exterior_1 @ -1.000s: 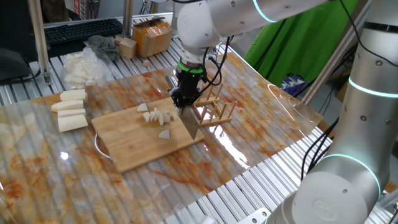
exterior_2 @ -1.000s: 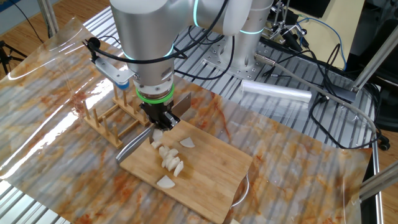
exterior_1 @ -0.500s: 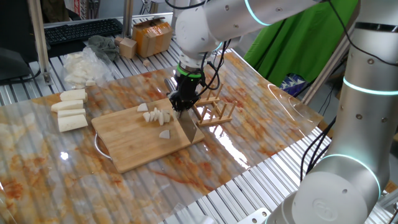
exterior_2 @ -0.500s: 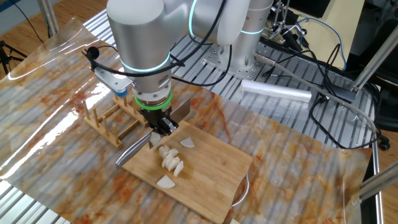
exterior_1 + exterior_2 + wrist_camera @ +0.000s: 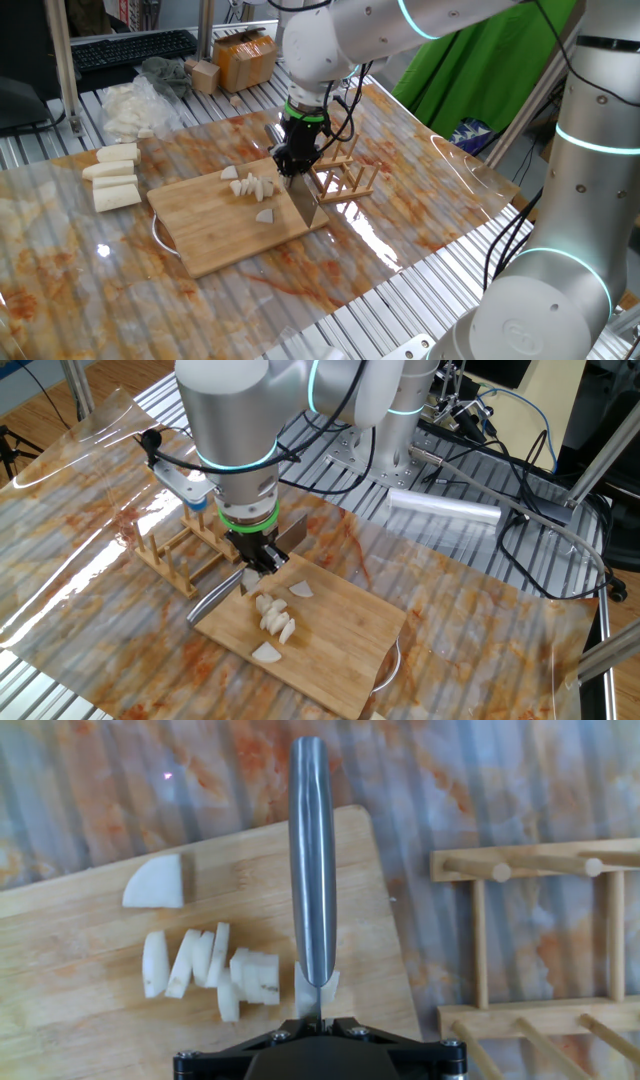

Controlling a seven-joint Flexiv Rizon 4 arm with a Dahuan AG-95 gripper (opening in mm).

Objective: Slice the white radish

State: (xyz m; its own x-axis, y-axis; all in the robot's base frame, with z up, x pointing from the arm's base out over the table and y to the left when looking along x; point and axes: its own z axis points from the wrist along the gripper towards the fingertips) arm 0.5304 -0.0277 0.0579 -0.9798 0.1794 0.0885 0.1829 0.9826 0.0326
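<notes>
The white radish lies as several small pale pieces (image 5: 250,187) in a row on the bamboo cutting board (image 5: 215,240), with two wedges (image 5: 155,883) apart from the row. My gripper (image 5: 293,166) is shut on a steel knife (image 5: 312,860) that points away along the board's end. In the hand view the blade lies over the last piece (image 5: 330,986) at the end of the row (image 5: 200,960). From the other fixed view, the gripper (image 5: 256,556) hangs just beyond the pieces (image 5: 274,622) and the knife (image 5: 215,600) slants down past the board's edge (image 5: 330,660).
A wooden peg rack (image 5: 342,176) stands right beside the board, close to my hand (image 5: 540,950). Three longer white chunks (image 5: 112,176) lie left of the board. A heap of white scraps on plastic (image 5: 125,105) and cardboard boxes (image 5: 243,58) sit at the back.
My hand has shifted only slightly over the board's end. The knife stays in the grip and the radish pieces have not moved.
</notes>
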